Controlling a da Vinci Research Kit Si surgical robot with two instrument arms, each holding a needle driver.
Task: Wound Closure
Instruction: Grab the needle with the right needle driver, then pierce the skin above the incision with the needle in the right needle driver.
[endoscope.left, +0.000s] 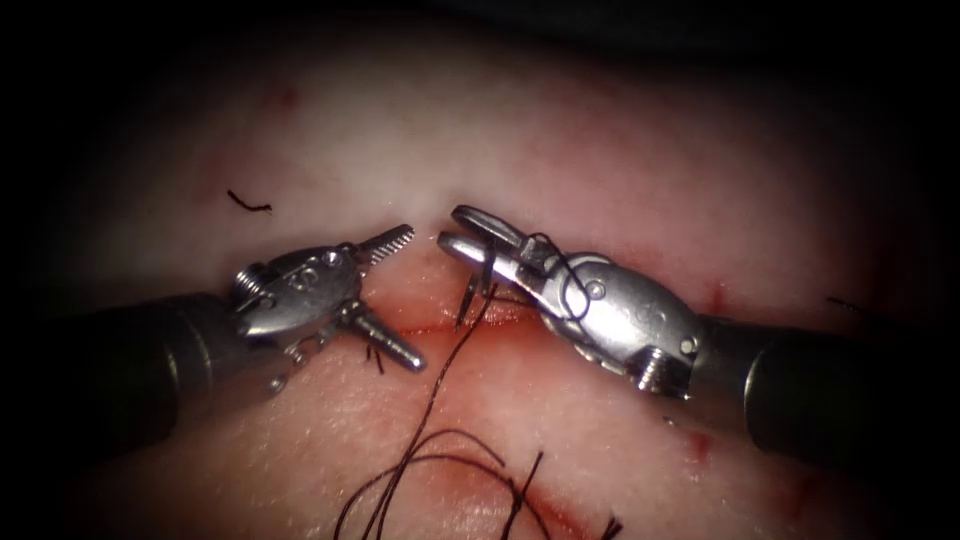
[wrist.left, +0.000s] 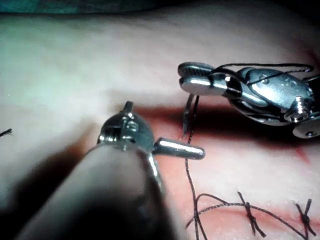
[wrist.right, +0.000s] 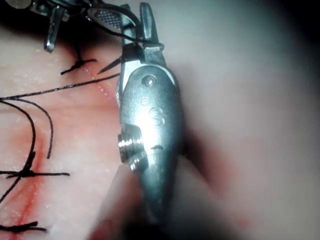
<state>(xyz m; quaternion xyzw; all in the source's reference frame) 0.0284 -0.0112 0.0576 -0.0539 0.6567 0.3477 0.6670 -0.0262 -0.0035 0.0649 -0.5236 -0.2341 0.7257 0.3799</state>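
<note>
A short cut end of thread (endoscope.left: 250, 204) lay loose on the tissue (endoscope.left: 600, 150) above and left of the cut (endoscope.left: 505, 318), curled and touching nothing else; from my left wrist view I took the small dark bit (wrist.left: 5, 132) at the picture's edge for the same piece, though I could not be sure. A second loose bit (endoscope.left: 843, 302) lay far out on the right side. Red fluid (endoscope.left: 430, 328) pooled along the cut, with separate red spots (endoscope.left: 716, 296) to its right and a fainter one (endoscope.left: 280, 95) high on the left. Beyond the tissue's far edge I saw a strip of teal cloth (wrist.left: 65, 5)
</note>
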